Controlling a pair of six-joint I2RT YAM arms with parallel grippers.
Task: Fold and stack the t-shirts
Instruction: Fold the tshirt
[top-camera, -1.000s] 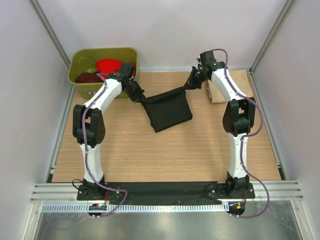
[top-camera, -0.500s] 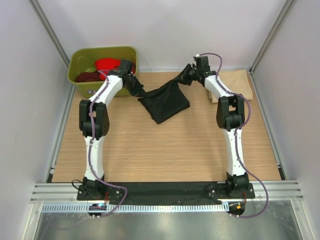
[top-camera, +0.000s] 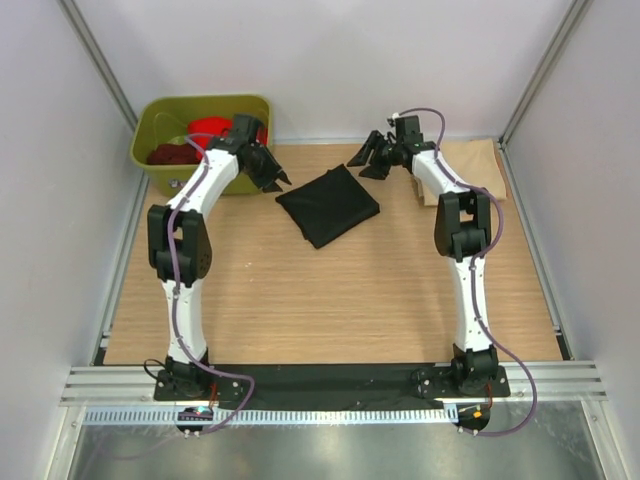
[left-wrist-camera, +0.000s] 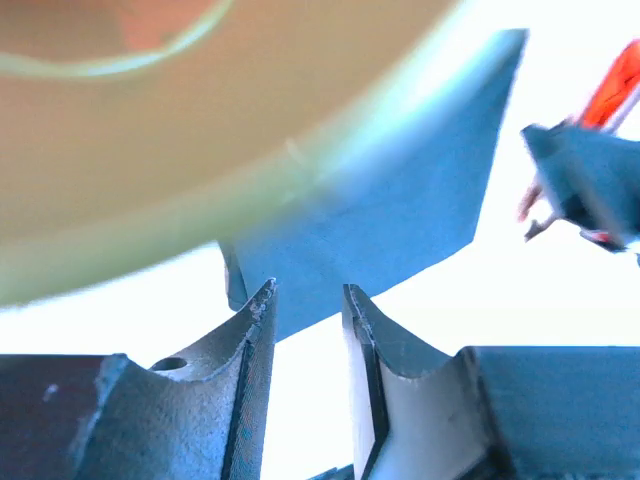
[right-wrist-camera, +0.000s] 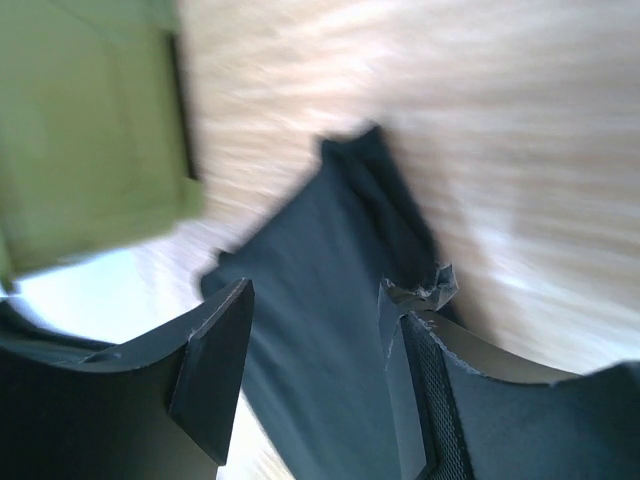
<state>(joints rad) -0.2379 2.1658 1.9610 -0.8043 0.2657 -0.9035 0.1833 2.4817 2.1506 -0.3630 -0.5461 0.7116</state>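
Wooden worktop (top-camera: 330, 300) carries the black shirt (top-camera: 328, 205), folded flat as a tilted rectangle. Left pincer (top-camera: 280, 182) hangs just off its left corner and right pincer (top-camera: 366, 165) just past its far corner. Both are part open and empty, about equally near. Tub (top-camera: 205, 100) sits far left.

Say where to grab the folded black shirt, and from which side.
The black t-shirt lies flat, a tilted rectangle. Probably pinch its right corner, through all layers, with the right pincer, from the right; both pincers hover open beside the shirt.
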